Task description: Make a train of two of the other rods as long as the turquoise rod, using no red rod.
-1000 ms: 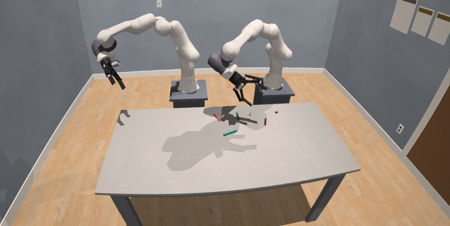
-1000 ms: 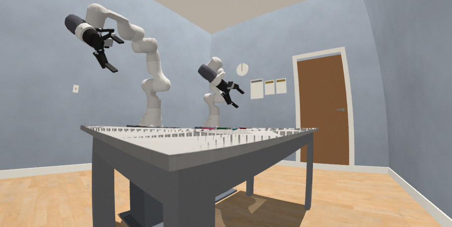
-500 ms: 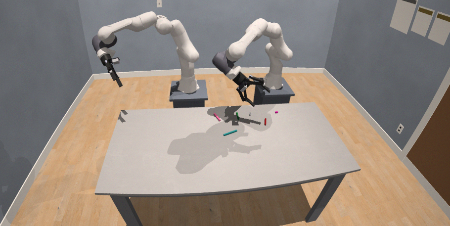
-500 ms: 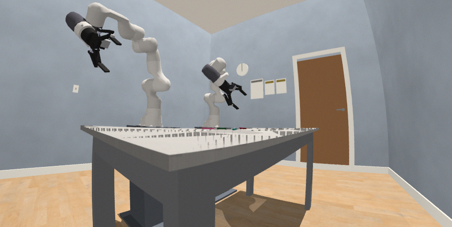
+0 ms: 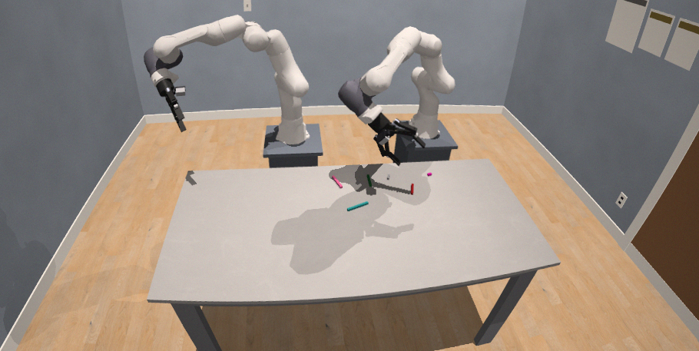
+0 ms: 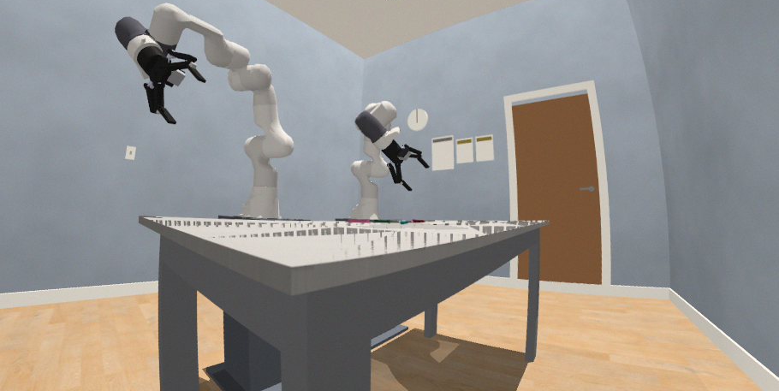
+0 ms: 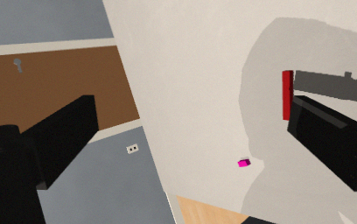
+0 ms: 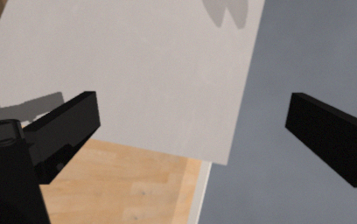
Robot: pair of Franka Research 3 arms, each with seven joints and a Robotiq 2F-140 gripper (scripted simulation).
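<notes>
A turquoise rod (image 5: 357,206) lies flat near the table's middle. Behind it lie a pink rod (image 5: 337,182), a dark green rod (image 5: 369,181) in shadow and a small grey rod (image 5: 388,177). A red rod (image 5: 412,189) (image 7: 286,96) and a short magenta rod (image 5: 429,173) (image 7: 243,163) lie farther right in the top view. All lie apart. My left gripper (image 5: 411,153) (image 6: 419,178) (image 7: 192,113) is open and empty, above the table's back edge. My right gripper (image 6: 188,101) (image 8: 192,109) is open and empty, high by the table's back left corner in the top view.
The grey table (image 5: 234,270) (image 8: 164,66) has its back edge toward the two arm pedestals (image 5: 293,148) (image 5: 442,140). Arm shadows fall across the middle of the table and over some rods.
</notes>
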